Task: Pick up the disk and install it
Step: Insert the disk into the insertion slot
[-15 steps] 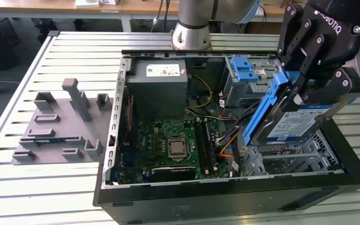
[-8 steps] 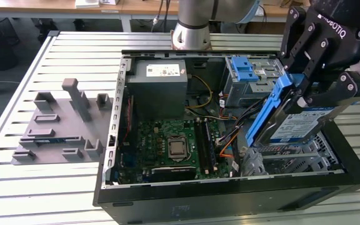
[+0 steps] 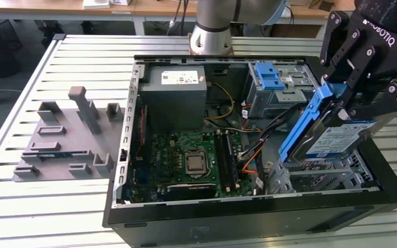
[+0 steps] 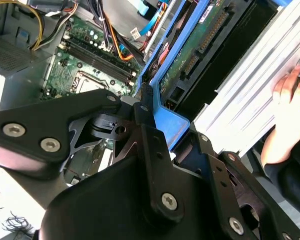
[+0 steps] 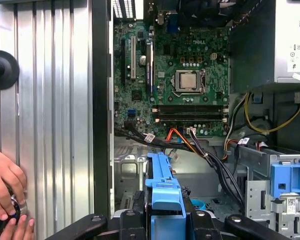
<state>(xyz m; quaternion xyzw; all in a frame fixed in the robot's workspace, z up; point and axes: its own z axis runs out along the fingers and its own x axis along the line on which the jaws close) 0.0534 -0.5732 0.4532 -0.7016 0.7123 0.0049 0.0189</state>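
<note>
Hanging clenched in the jaws, the disk (image 3: 336, 138) tilts steeply over the open computer case (image 3: 254, 204) at the exterior view's right. Its long axis runs down from the jaws toward the metal bay (image 3: 326, 175) just below. The first wrist view adds a person's hand (image 5: 4, 186) over the ribbed tabletop (image 5: 49, 100) beside the case.

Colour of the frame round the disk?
Blue. The frame shows best in the exterior view.

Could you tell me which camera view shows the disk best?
The exterior view: the disk shows its labelled face and carrier. The second wrist view shows its circuit-board underside; the first wrist view, its carrier's edge.
</note>
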